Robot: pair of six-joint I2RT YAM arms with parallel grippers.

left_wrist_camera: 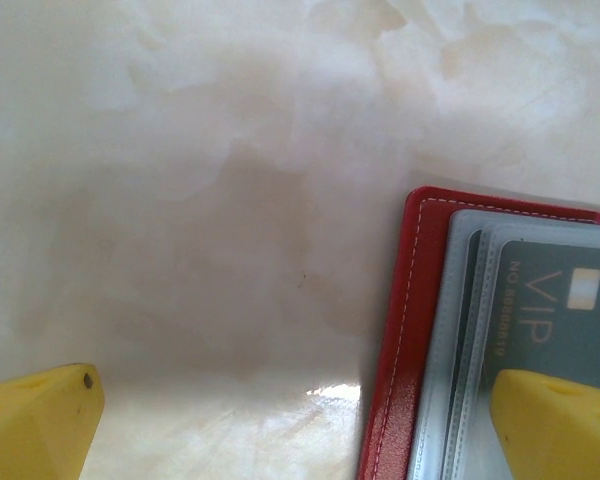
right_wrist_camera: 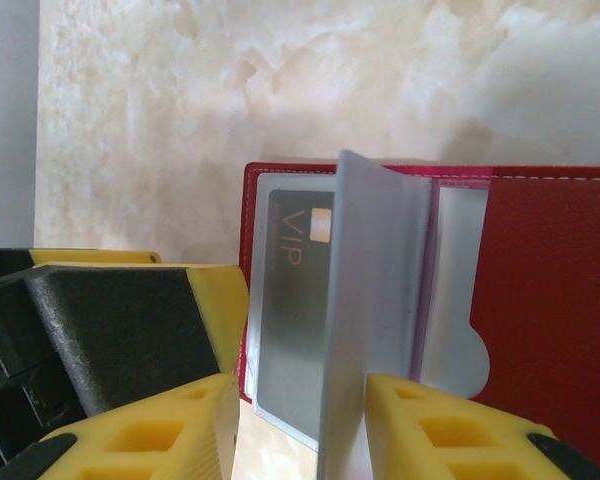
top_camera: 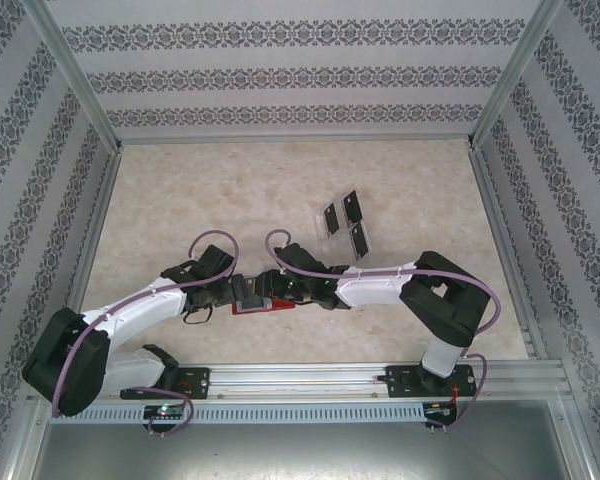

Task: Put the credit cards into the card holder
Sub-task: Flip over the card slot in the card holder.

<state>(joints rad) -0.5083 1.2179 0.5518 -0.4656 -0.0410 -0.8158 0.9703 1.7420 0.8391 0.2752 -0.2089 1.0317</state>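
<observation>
– While both arms reach in toward the middle of the bench [top_camera: 180, 200], where does the card holder lie?

– From above, the red card holder [top_camera: 251, 307] is a thin sliver under the two wrists, near the front edge. Behind it and to the right stands a clear tray [top_camera: 342, 229] with three black credit cards [top_camera: 352, 207] in it, well apart from the holder.

– What do the wrist cameras add?

– The left wrist view shows the holder lying open, with a grey VIP card [left_wrist_camera: 550, 300] inside a clear pocket. The left tool [left_wrist_camera: 295, 390] has its yellow fingers spread wide. One hangs over bare bench, the other over the pocketed card. Whether it touches, I cannot tell.

– And the right arm?

– Its wrist view shows detail the overhead view lacks. A grey-blue pocket leaf [right_wrist_camera: 375, 290] stands upright between the fingers of the right tool [right_wrist_camera: 300, 395]. Those fingers are partly apart. The leaf touches one finger and a gap shows beside the other, so it is not pinched. The left tool's black and yellow finger sits just beside the holder's edge.
</observation>
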